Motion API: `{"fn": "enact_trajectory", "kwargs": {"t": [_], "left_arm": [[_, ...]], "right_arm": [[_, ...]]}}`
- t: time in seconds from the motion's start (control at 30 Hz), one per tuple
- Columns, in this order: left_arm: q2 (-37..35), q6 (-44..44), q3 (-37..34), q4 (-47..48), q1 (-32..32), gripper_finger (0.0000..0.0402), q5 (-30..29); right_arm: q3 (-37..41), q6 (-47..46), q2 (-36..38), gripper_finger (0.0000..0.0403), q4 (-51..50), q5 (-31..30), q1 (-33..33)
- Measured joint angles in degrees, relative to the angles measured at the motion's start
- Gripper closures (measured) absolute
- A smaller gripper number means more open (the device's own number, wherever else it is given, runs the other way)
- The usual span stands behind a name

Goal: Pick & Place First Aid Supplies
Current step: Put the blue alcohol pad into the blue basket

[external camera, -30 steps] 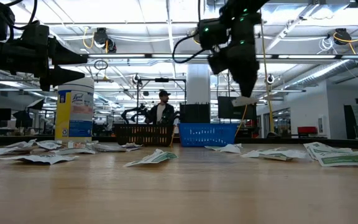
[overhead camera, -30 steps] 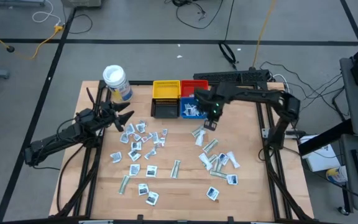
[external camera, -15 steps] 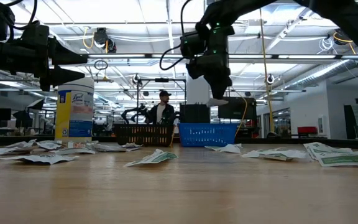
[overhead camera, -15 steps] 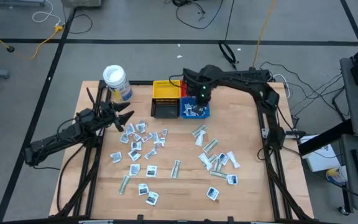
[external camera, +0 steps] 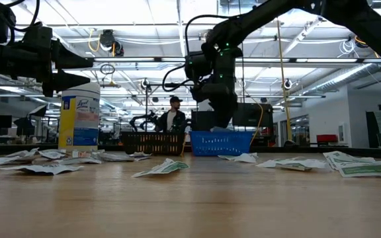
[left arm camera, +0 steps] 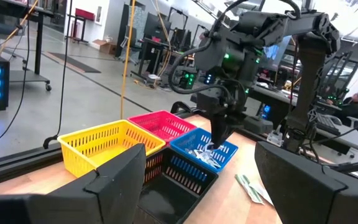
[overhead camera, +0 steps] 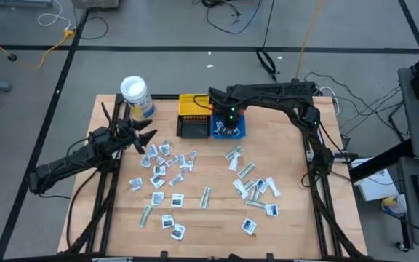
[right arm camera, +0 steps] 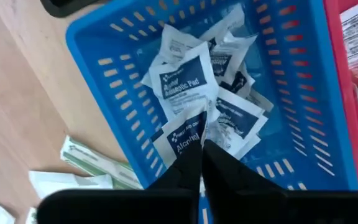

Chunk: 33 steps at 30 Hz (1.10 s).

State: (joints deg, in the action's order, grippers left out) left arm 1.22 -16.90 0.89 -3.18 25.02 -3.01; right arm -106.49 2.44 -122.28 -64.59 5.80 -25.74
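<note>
Many small white first aid packets lie flat on the wooden table, one cluster (overhead camera: 167, 161) left of centre and another (overhead camera: 253, 182) to the right. More packets (right arm camera: 194, 81) are heaped in the blue bin (overhead camera: 238, 133). My right gripper (right arm camera: 202, 152) points down into that bin, shut on a white packet with a blue label. My left gripper (overhead camera: 148, 138) waits level over the table's left side, open, its two fingers (left arm camera: 120, 183) wide apart and holding nothing. My right gripper pinches the blue-labelled packet by its upper edge (right arm camera: 192, 138) between its two fingertips, coming from above and pointing down. The packet hangs below the fingers just over the heap in the blue bin; whether it touches the heap, I cannot tell.
Yellow (overhead camera: 193, 106), black (overhead camera: 193, 129) and red (left arm camera: 160, 124) bins stand beside the blue one at the table's far edge. A white-lidded jar (overhead camera: 136, 96) stands at the far left corner. A person (external camera: 172, 116) stands in the room beyond the table.
My right gripper has carried a white packet from above the right-hand cluster toward the far edge and leftward. It has come down over the blue bin, staying shut. The packet hangs at its fingertips throughout.
</note>
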Motion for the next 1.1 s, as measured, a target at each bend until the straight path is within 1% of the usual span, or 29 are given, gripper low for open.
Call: {"fn": "enact_trajectory", "kwargs": {"t": [0.07,0.13,0.37,0.43,0.5,0.6,0.77,0.9,1.1], "left_arm": [[0.0,0.0,-0.01,0.0,0.0,0.0096,0.0],[0.01,0.01,-0.02,0.0,0.0,0.0096,0.0],[0.0,0.01,-0.01,0.0,0.01,0.0096,0.0],[0.01,0.01,-0.02,0.0,0.02,0.0096,0.0],[0.01,-0.01,-0.02,0.0,0.0,0.0096,0.0],[0.01,0.0,-0.01,0.0,0.0,0.0096,0.0],[0.01,0.0,0.0,0.0,0.0,0.0096,0.0],[0.0,-0.01,-0.01,0.0,0.0,0.0096,0.0],[-0.01,0.01,-0.01,0.0,0.0,0.0096,0.0]], "right_arm": [[0.04,0.0,0.0,0.0376,0.27,0.0,0.12],[0.04,-0.16,0.04,0.0347,-0.21,0.09,0.12],[0.06,0.02,0.07,0.0212,-1.12,0.0,0.05],[0.06,0.5,0.43,0.0186,-1.29,0.02,0.07],[0.06,1.08,1.55,0.017,-1.42,-0.09,0.1],[0.04,1.33,3.41,0.0161,-1.8,-1.39,0.12],[2.85,1.29,7.8,0.0166,-3.74,-1.4,0.89],[8.67,-1.01,12.65,0.0173,-3.14,-1.46,2.31],[18.93,-7.44,21.0,0.0176,-1.18,-1.49,4.85]]}}
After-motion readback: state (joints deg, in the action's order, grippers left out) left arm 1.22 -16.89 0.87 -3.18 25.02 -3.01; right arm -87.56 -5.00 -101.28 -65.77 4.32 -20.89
